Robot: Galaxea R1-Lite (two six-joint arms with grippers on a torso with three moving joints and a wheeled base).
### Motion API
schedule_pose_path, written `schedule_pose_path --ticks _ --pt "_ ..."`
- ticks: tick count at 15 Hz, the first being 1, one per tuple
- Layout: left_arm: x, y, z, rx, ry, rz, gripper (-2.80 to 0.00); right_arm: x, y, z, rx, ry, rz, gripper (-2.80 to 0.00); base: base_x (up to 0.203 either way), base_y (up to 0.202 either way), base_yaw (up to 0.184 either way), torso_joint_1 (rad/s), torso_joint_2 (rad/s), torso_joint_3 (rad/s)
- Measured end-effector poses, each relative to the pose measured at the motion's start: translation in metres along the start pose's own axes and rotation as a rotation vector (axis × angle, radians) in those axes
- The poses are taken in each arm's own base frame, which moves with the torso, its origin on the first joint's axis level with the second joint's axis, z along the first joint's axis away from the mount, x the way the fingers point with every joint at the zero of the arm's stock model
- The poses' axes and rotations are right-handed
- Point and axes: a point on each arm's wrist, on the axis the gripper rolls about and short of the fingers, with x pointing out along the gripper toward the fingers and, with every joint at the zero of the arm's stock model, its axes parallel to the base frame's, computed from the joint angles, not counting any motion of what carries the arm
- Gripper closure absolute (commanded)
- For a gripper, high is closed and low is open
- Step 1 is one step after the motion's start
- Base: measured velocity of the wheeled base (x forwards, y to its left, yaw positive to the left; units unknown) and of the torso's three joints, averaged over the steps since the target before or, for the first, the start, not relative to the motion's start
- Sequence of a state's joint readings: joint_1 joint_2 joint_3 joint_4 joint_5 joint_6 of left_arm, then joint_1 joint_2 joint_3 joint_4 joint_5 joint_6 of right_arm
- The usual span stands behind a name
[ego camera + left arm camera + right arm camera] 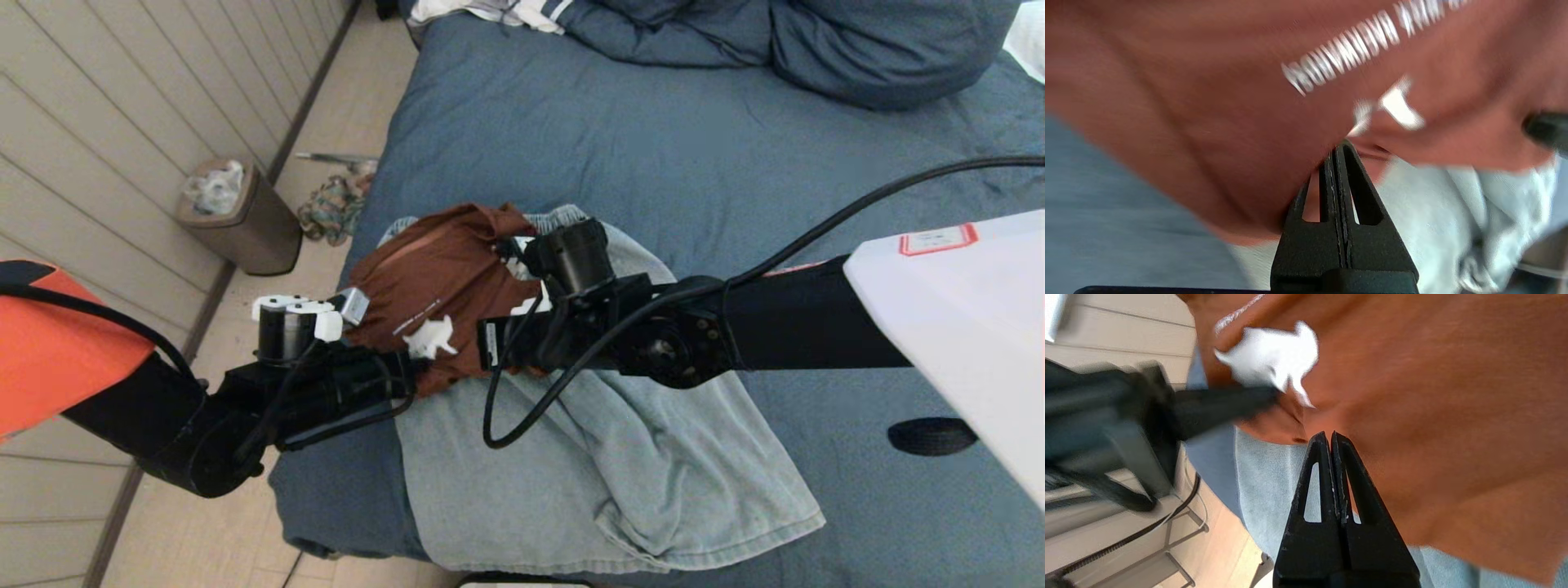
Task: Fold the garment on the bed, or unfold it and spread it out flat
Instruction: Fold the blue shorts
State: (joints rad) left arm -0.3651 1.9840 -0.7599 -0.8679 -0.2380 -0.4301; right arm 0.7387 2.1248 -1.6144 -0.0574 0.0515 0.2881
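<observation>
A rust-brown shirt [445, 282] with white lettering and a small white print hangs bunched between the two arms, lifted above a pale grey-blue garment [596, 482] that lies spread and rumpled on the bed [694, 139] near its left edge. The bed is covered in slate-blue fabric, with matching blue bedding [816, 49] heaped at the far end and a striped white cloth [498, 12] beside it.

The left gripper [1337, 153] reaches in from the left, its jaws pressed tight together with the lower edge of the brown shirt pinched at their tips. The right gripper [1329, 437] comes across from the right, its jaws likewise clenched, their tips at a fold of the same shirt just below the white print; the cloth seems caught there, though the pinch itself is hard to make out. The two grippers are close to each other, with the shirt draped over and between them.

On the floor to the left of the bed stands a small bin [241, 216] against the panelled wall, and near it lies a crumpled patterned cloth [331, 208].
</observation>
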Motion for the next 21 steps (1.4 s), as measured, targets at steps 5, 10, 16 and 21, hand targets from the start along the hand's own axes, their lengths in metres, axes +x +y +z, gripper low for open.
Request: schedule_pose_path --ticks 5,10,16,21 --pt "-0.002 0.018 0.013 -0.017 -0.039 0.038 0.0 0.029 -0.019 0.005 0.022 0.023 -0.043 0.0 0.0 0.0 0.0 0.0 0.0 0.0" --pt "-0.003 0.021 0.016 -0.019 -0.051 0.046 0.0 0.041 -0.064 0.005 0.068 0.04 -0.129 0.0 0.0 0.0 0.0 0.0 0.0 0.0" --pt "-0.005 0.026 0.021 -0.023 -0.064 0.059 0.0 0.019 -0.105 0.024 0.11 -0.01 -0.21 0.0 0.0 0.0 0.0 0.0 0.0 0.0" --pt "-0.012 0.026 0.028 -0.023 -0.08 0.045 0.0 0.002 -0.103 0.037 0.109 -0.053 -0.209 0.0 0.0 0.0 0.0 0.0 0.0 0.0"
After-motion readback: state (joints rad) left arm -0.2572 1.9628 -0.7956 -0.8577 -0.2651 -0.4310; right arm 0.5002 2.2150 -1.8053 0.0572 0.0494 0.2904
